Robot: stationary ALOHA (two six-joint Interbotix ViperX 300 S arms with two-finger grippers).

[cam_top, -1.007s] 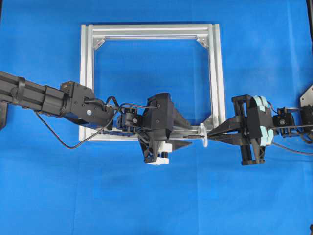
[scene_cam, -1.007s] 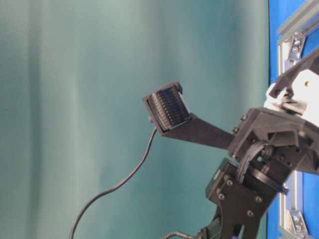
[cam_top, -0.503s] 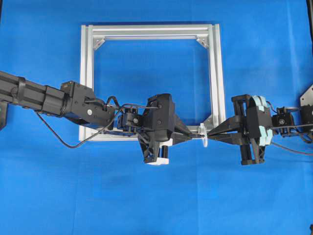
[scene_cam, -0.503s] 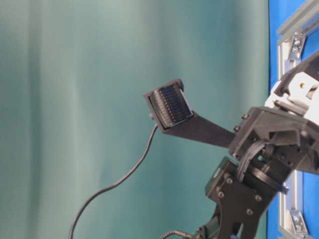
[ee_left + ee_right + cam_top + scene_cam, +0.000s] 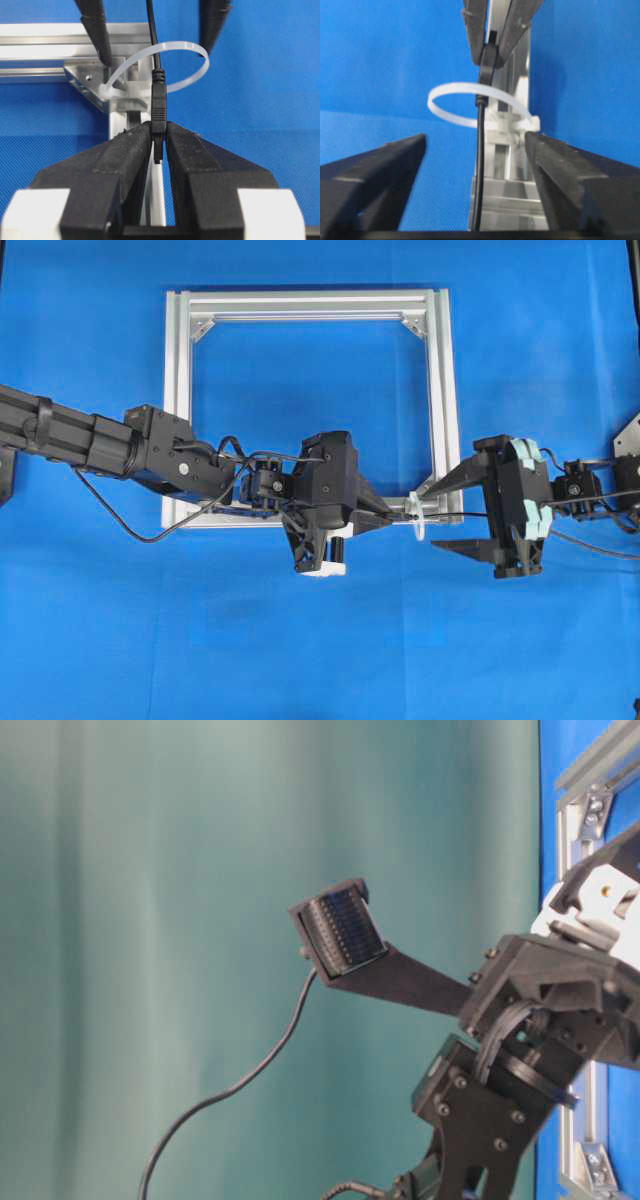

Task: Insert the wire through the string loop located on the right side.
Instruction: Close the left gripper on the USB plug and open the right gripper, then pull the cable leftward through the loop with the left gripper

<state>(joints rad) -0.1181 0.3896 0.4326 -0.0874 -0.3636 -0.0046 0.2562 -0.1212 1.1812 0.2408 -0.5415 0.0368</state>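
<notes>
The wire [image 5: 158, 102] is a thin black cable with a slim plug, and my left gripper [image 5: 158, 126] is shut on that plug. From there the cable runs through the string loop [image 5: 192, 50], a whitish band at the frame's near right corner. Overhead, the left gripper [image 5: 390, 519] sits just left of the string loop [image 5: 417, 520], and the wire [image 5: 455, 513] crosses to the right arm. My right gripper [image 5: 428, 520] stands open, one finger on each side of the wire [image 5: 480, 165], touching nothing. The string loop [image 5: 451, 90] rings the cable just beyond the right gripper [image 5: 475, 137].
The square aluminium frame [image 5: 310, 305] lies flat on the blue table cover [image 5: 300, 650]. The left arm [image 5: 150, 450] reaches across the frame's near bar. The left arm's wrist body [image 5: 540, 1020] looms large in the table-level view.
A second ago the left gripper was open and the right one shut on the wire. The left shut on the plug, then the right opened and let go.
</notes>
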